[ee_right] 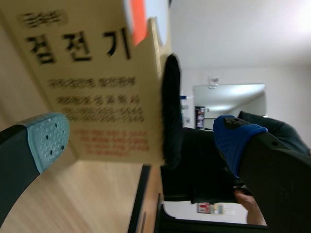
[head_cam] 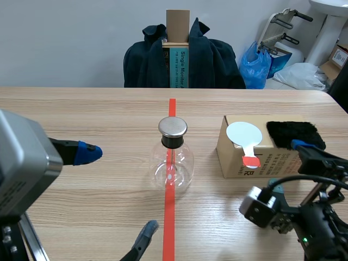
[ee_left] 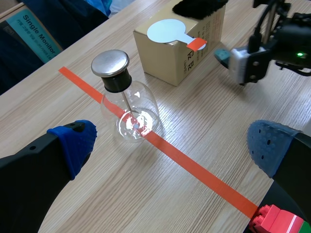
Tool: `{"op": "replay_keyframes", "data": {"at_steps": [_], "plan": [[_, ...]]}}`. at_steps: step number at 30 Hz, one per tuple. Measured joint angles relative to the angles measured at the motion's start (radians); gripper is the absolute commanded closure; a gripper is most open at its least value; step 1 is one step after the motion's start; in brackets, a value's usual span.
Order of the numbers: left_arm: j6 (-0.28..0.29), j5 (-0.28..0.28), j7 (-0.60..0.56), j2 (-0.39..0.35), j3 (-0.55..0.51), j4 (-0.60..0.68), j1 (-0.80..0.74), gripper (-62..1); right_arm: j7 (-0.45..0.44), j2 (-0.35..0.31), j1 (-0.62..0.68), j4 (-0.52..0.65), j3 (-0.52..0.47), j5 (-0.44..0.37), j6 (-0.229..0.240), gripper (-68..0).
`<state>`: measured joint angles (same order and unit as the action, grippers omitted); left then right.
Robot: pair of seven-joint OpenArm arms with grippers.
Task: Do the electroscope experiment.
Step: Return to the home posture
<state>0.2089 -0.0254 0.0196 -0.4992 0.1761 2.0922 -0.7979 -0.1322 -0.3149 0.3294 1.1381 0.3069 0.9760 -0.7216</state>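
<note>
Teal box (head_cam: 176, 68) reads "Single Monitor"; cardboard box (ee_right: 97, 97) reads "검전기".

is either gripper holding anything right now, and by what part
Nothing is held. The left gripper is open short of the glass flask; the right gripper is open by the black fur.

Clear glass flask (head_cam: 173, 163), round-bellied, upright on the red tape line (head_cam: 169, 217) mid-table. Black stopper in the neck, flat silver metal cap (head_cam: 173, 127) on top, thin rod running down inside. Well to one side sits a brown cardboard box (head_cam: 272, 163), printed text on its front. White round paddle (head_cam: 243, 133) lies flat on the box top, orange-taped white handle hanging over the front edge. Black fur (head_cam: 291, 133) lies on the box top, beside the paddle, at the end away from the flask.
</note>
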Motion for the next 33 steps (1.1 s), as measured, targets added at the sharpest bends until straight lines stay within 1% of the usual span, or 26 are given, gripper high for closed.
{"op": "replay_keyframes", "data": {"at_steps": [2, 4, 5, 7, 9, 10, 13, 16, 17, 18, 19, 20, 22, 23, 25, 27, 28, 30, 32, 33], "plan": [[0.000, 0.011, 0.019, 0.000, 0.000, 0.000, 0.000, -62.3, -0.055, -0.033, 0.046, 0.023, 0.000, -0.081, 0.000, -60.9], [-0.012, 0.028, 0.023, 0.000, 0.000, 0.000, 0.000, -62.3, -0.133, -0.071, 0.091, 0.068, 0.000, -0.205, 0.003, -60.9], [-0.019, 0.040, 0.023, 0.000, 0.000, 0.000, 0.000, -62.3, -0.187, -0.093, 0.111, 0.101, 0.000, -0.299, 0.003, -60.8], [-0.023, 0.045, 0.050, 0.000, 0.000, 0.000, 0.007, -62.3, -0.282, -0.142, 0.144, 0.187, -0.005, -0.497, 0.003, -60.8], [-0.027, 0.045, 0.084, 0.000, 0.000, -0.001, 0.018, -62.3, -0.336, -0.191, 0.159, 0.283, -0.020, -0.676, 0.003, -60.8], [-0.037, 0.046, 0.081, 0.000, 0.000, -0.002, 0.021, -62.3, -0.339, -0.216, 0.159, 0.334, -0.028, -0.758, 0.012, -60.8], [-0.058, 0.057, 0.082, 0.000, -0.002, -0.002, 0.029, -62.3, -0.348, -0.293, 0.150, 0.483, -0.061, -0.995, 0.111, -60.8], [-0.071, 0.119, 0.082, 0.000, -0.027, -0.002, 0.031, -62.3, -0.350, -0.356, 0.129, 0.613, -0.090, -1.228, 0.216, -60.8], [-0.072, 0.135, 0.082, 0.000, -0.035, -0.002, 0.031, -62.3, -0.350, -0.371, 0.116, 0.648, -0.098, -1.313, 0.229, -60.8], [-0.071, 0.150, 0.082, 0.000, -0.042, -0.002, 0.031, -62.3, -0.343, -0.380, 0.100, 0.677, -0.108, -1.399, 0.229, -60.8], [-0.071, 0.151, 0.081, 0.000, -0.047, -0.002, 0.031, -62.3, -0.330, -0.381, 0.082, 0.697, -0.122, -1.471, 0.229, -60.8], [-0.071, 0.164, 0.082, 0.000, -0.050, -0.002, 0.031, -62.3, -0.322, -0.380, 0.067, 0.709, -0.135, -1.522, 0.228, -60.8], [-0.071, 0.196, 0.081, 0.000, -0.058, -0.002, 0.031, -62.3, -0.303, -0.380, 0.051, 0.717, -0.157, -1.601, 0.234, -60.8], [-0.071, 0.195, 0.081, 0.000, -0.063, -0.002, 0.031, -62.3, -0.295, -0.379, 0.050, 0.717, -0.166, -1.653, 0.258, -60.8], [-0.072, 0.205, 0.080, 0.000, -0.070, -0.003, 0.031, -62.3, -0.259, -0.377, 0.054, 0.716, -0.176, -1.691, 0.318, -60.8], [-0.071, 0.218, 0.074, 0.000, -0.073, -0.003, 0.031, -62.3, -0.236, -0.374, 0.054, 0.713, -0.181, -1.683, 0.401, -60.8], [-0.071, 0.217, 0.074, 0.000, -0.074, -0.003, 0.031, -62.3, -0.235, -0.374, 0.054, 0.713, -0.181, -1.672, 0.431, -60.8], [-0.071, 0.217, 0.074, 0.000, -0.074, -0.003, 0.031, -62.3, -0.232, -0.375, 0.054, 0.712, -0.182, -1.628, 0.479, -60.8], [-0.071, 0.217, 0.074, 0.000, -0.074, -0.003, 0.031, -62.3, -0.230, -0.380, 0.054, 0.710, -0.182, -1.577, 0.540, -60.8], [-0.071, 0.217, 0.074, 0.000, -0.074, -0.003, 0.031, -62.3, -0.222, -0.384, 0.053, 0.710, -0.182, -1.543, 0.579, -60.8]]}}
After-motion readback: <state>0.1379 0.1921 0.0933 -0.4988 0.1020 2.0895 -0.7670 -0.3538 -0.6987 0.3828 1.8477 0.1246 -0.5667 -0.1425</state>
